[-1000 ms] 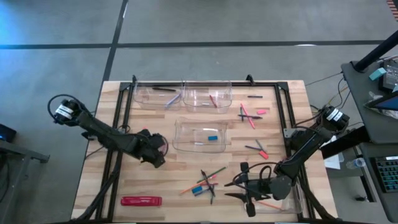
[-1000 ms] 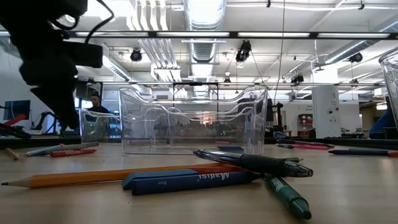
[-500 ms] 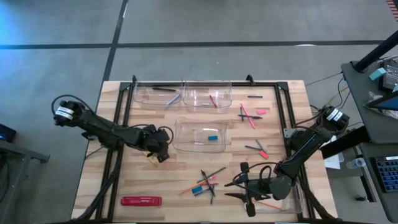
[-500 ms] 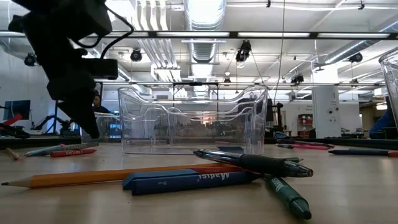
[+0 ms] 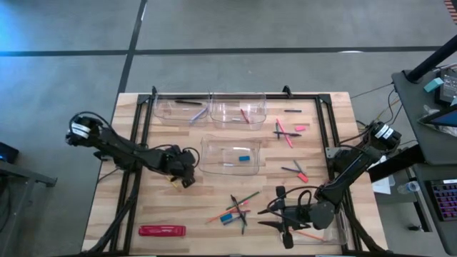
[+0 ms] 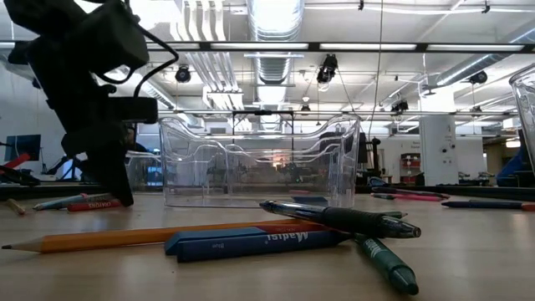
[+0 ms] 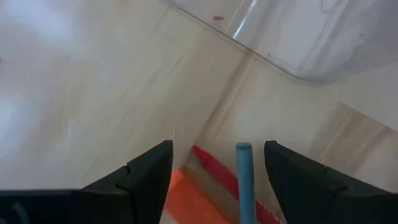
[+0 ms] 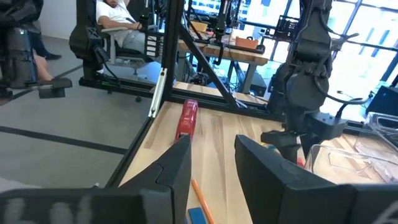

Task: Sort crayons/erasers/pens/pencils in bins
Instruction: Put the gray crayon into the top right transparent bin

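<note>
1. The pale, light-wood table (image 5: pixel 157 207) shows fine lengthwise grain and a smooth, faintly sheened finish.
2. The clear, see-through plastic bins (image 6: pixel 259 163) are glossy, and the ceiling lights glint along their rounded walls.
3. The left gripper (image 7: pixel 214 171) has matt black plastic-looking fingers (image 7: pixel 146 168) with flat, dull faces.
4. The right gripper (image 8: pixel 211 165) has the same matt black finish.
5. The long orange wooden pencil (image 6: pixel 142 237) looks satin-painted, with a bare wood tip.
6. The dark plastic pens (image 6: pixel 351 220) shine slightly.
</note>
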